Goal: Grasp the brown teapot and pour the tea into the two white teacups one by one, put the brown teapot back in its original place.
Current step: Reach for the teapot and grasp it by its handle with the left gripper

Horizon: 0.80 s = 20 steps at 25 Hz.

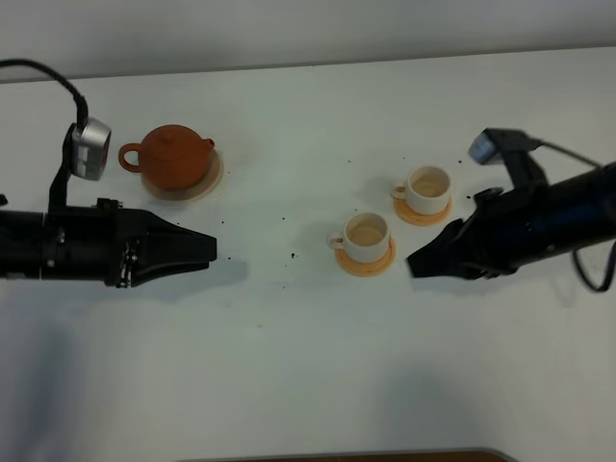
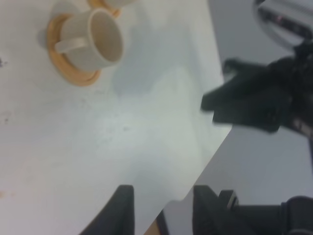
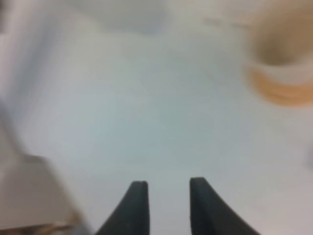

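Observation:
The brown teapot (image 1: 173, 154) stands upright on its pale cream saucer (image 1: 210, 181) at the back left, lid on, handle to the left. Two white teacups (image 1: 368, 234) (image 1: 429, 188) sit on orange coasters (image 1: 366, 264) right of centre. My left gripper (image 1: 210, 248) is in front of the teapot, apart from it, open and empty. It also shows in the left wrist view (image 2: 164, 208), which looks at the near cup (image 2: 93, 41). My right gripper (image 1: 414, 262) (image 3: 168, 198) is just right of the near cup, open and empty. A blurred cup (image 3: 286, 58) shows in its view.
The white table (image 1: 289, 366) carries small dark specks between the teapot and the cups. Its front edge (image 1: 337, 454) runs along the bottom. The right arm (image 2: 254, 103) shows in the left wrist view beyond the table's edge.

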{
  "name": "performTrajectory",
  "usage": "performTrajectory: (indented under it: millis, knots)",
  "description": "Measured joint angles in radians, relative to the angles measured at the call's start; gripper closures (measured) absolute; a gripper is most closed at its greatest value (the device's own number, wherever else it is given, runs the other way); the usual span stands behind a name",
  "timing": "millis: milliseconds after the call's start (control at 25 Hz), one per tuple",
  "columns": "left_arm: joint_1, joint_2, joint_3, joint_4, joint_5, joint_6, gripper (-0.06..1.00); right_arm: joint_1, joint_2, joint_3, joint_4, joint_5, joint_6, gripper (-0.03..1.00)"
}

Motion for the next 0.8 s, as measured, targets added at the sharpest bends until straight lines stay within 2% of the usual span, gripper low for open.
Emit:
performTrajectory:
  millis: [80, 200, 320, 440, 520, 640, 800]
  knots:
    - [0.0, 0.0, -0.045, 0.059, 0.0, -0.078, 0.62, -0.002, -0.05, -0.037, -0.211, -0.049, 0.19, 0.73]
    - [0.0, -0.003, -0.111, 0.165, 0.006, -0.188, 0.62, -0.002, -0.143, -0.061, -0.451, -0.076, 0.445, 0.73]
    - [0.0, -0.026, -0.151, 0.262, -0.004, -0.28, 0.62, -0.002, -0.256, -0.06, -0.713, -0.056, 0.712, 0.73]
    - [0.0, -0.065, -0.179, 0.306, -0.031, -0.332, 0.62, 0.013, -0.359, -0.06, -0.93, 0.003, 0.929, 0.73]
    - [0.0, -0.091, -0.189, 0.318, -0.042, -0.348, 0.62, 0.048, -0.418, -0.06, -1.045, 0.072, 1.046, 0.73]
    - [0.0, -0.124, -0.193, 0.325, -0.048, -0.358, 0.62, 0.13, -0.497, -0.06, -1.169, 0.166, 1.154, 0.73]
    - [0.0, -0.149, -0.193, 0.328, -0.048, -0.363, 0.62, 0.269, -0.589, -0.06, -1.226, 0.264, 1.186, 0.73]
